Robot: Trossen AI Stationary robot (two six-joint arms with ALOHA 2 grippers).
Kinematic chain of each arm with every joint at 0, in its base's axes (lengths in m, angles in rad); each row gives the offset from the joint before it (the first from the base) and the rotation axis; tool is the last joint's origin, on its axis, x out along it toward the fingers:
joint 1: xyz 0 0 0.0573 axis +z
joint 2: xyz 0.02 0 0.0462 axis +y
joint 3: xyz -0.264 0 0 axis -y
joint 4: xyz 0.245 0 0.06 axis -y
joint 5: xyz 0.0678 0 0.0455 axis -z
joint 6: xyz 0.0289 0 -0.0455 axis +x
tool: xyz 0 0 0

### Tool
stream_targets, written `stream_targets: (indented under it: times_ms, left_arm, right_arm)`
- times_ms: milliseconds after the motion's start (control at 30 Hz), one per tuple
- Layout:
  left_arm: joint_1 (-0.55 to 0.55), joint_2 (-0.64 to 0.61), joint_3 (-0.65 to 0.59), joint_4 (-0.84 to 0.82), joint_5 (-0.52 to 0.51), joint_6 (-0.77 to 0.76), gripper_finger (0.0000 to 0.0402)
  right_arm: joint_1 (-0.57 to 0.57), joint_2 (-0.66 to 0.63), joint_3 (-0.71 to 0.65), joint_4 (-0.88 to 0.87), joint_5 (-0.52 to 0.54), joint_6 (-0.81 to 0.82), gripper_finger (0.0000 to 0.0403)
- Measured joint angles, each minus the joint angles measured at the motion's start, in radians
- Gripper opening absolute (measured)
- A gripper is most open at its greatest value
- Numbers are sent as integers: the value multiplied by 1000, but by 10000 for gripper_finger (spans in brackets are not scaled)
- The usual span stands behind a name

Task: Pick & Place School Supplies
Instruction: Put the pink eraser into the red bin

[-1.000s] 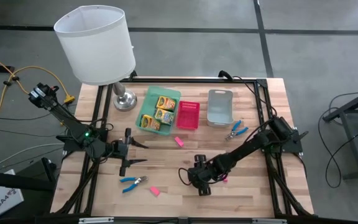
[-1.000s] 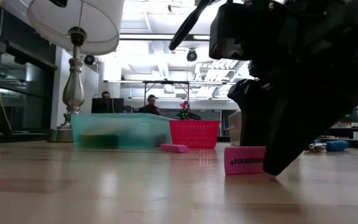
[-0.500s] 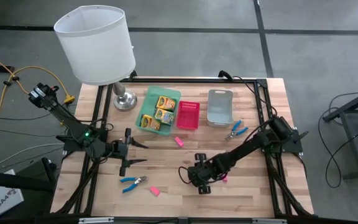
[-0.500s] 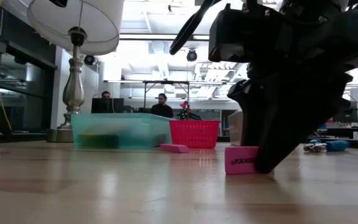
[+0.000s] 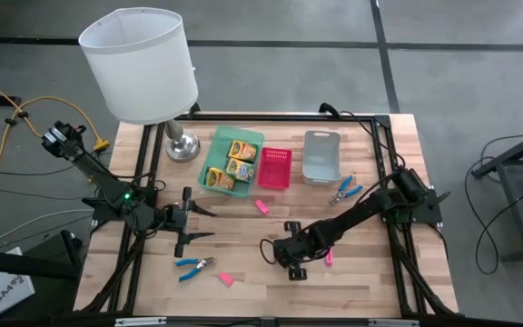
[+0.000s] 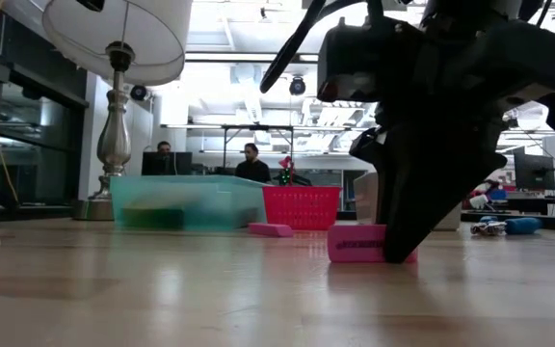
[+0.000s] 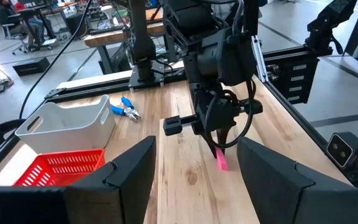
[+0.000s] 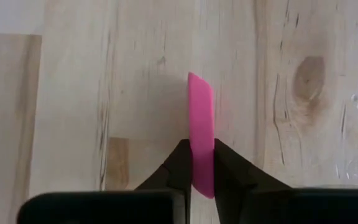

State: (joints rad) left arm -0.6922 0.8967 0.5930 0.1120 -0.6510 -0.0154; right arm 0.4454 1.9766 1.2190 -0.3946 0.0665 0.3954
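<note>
Mid-table, right pincer pinches eraser.

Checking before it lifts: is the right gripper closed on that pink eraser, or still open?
Closed on it. In the right wrist view both fingers press the pink eraser's sides, with the eraser still on the table.

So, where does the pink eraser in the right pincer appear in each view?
High view: pink eraser lower middle, hidden under right pincer.
Low view: right of centre, on table.
Left wrist view: centre.
Right wrist view: centre, pinched.
Shared landmark: red basket.
</note>
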Motion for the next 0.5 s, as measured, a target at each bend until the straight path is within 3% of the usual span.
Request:
stream_targets:
  times_ms: [267, 500]
  left_arm:
    - [0, 0, 0, 0, 0, 0, 218]
    - [0, 0, 0, 0, 0, 0, 218]
  right_arm:
    - [-23, -12, -1, 12, -46, 87, 42]
    - [-60, -54, -1, 73, -92, 152, 28]
